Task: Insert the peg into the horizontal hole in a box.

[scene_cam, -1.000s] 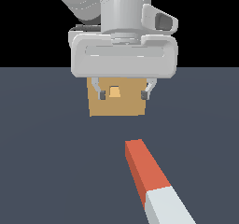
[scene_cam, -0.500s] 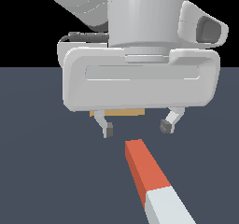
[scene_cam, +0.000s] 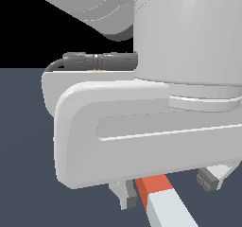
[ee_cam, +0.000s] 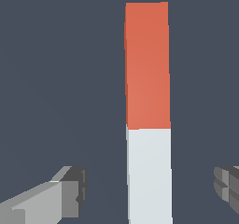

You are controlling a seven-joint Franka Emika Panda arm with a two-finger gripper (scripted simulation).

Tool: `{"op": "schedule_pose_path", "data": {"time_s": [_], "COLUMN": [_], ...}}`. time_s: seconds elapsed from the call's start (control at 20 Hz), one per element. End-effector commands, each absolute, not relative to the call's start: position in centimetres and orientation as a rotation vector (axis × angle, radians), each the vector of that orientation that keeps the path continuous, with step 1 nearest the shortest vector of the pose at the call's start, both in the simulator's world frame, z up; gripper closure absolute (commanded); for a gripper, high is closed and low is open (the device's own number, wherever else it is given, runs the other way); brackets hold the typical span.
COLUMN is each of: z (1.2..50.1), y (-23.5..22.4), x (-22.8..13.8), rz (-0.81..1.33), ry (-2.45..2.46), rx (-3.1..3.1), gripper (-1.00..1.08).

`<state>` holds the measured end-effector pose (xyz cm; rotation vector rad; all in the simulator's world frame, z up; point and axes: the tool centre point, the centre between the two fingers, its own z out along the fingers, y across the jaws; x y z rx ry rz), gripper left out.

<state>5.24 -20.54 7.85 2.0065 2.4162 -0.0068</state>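
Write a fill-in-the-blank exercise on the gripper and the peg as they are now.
1. The peg lies ____ the gripper's two fingers.
2. The fingers stand ____ of the peg, not touching it.
3. The peg is half orange-red and half ____.
4. In the exterior view the gripper body hides the ____.

Missing words: between; clear; white; box

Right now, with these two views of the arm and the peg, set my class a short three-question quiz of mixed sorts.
1. True or false: the gripper is shut on the peg.
2. Which half of the peg lies between the fingers? A orange-red, B white.
3. Fill in: in the exterior view the box is ___ behind the arm.

Key: 1 false, the fingers stand apart on either side of the peg without touching it; 2 B; 3 hidden.
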Motion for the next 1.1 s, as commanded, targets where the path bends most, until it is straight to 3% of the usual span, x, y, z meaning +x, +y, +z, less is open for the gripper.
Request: {"op": "schedule_pose_path", "data": {"time_s": [0.0,1.05], "z": [7.5,5.0], "y": [-21.5,-23.0], "x": [5.7,6.4], "rz": [-0.003,0.0], "ry": [2.426,2.437], "rx": [1.995,1.982], "gripper": [-0.92,-0.92]}}
